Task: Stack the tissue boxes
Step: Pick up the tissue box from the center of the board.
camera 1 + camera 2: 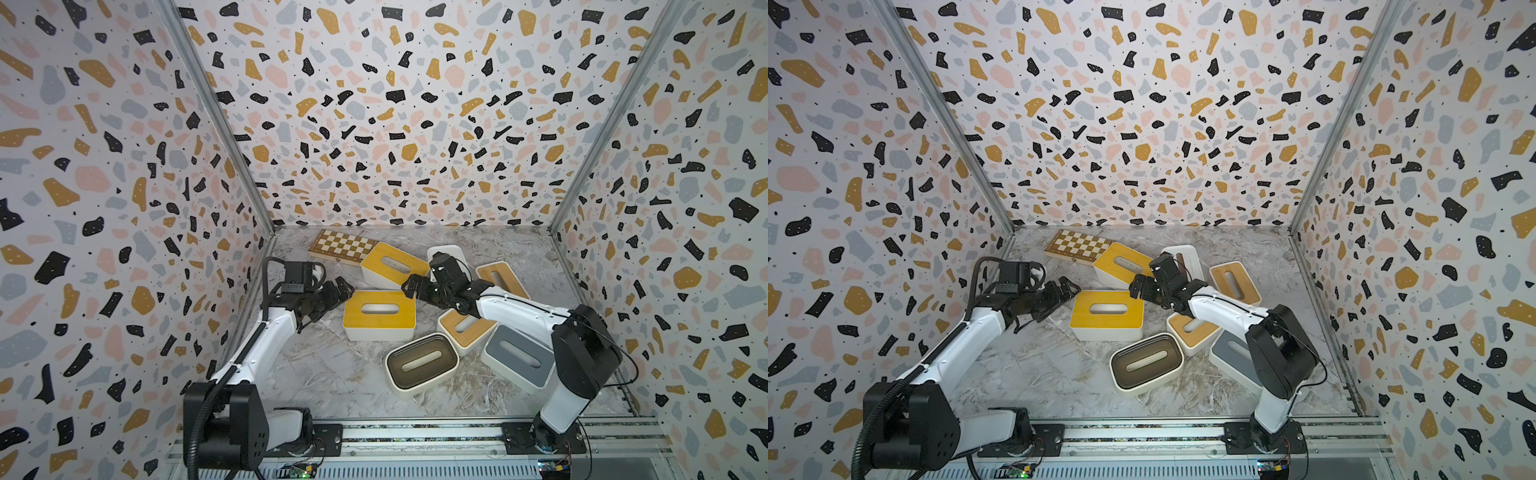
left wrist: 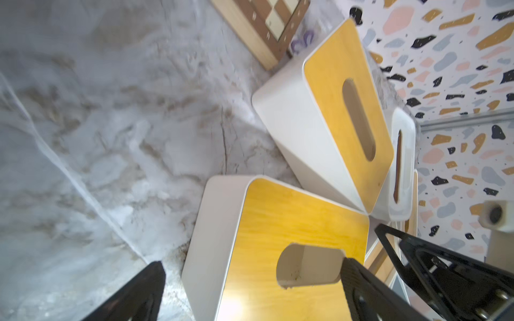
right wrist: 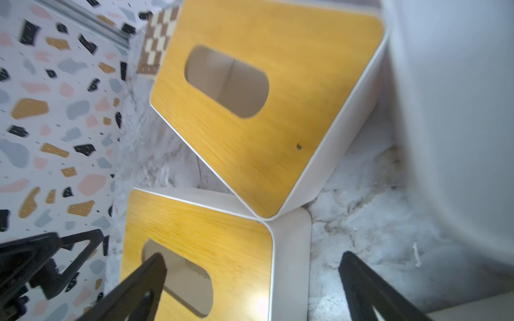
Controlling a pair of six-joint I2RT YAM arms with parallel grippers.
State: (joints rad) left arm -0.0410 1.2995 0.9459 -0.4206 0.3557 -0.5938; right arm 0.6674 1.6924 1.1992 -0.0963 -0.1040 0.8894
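Tissue boxes (image 1: pixel 422 361) lie scattered and unstacked on the marble table (image 1: pixel 332 374). The near yellow box (image 1: pixel 379 313) sits flat between the arms, with the left fingers (image 1: pixel 344 289) and the right fingers (image 1: pixel 409 286) spread wide apart, empty, at its opposite ends. The far yellow box (image 1: pixel 392 266) sits tilted beside the chessboard (image 1: pixel 343 246).

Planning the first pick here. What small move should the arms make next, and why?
Probably lower the open left gripper and right gripper onto the ends of the near yellow-lidded box: in the wrist views each has one finger over its slot, one past its wall. Neither holds anything.
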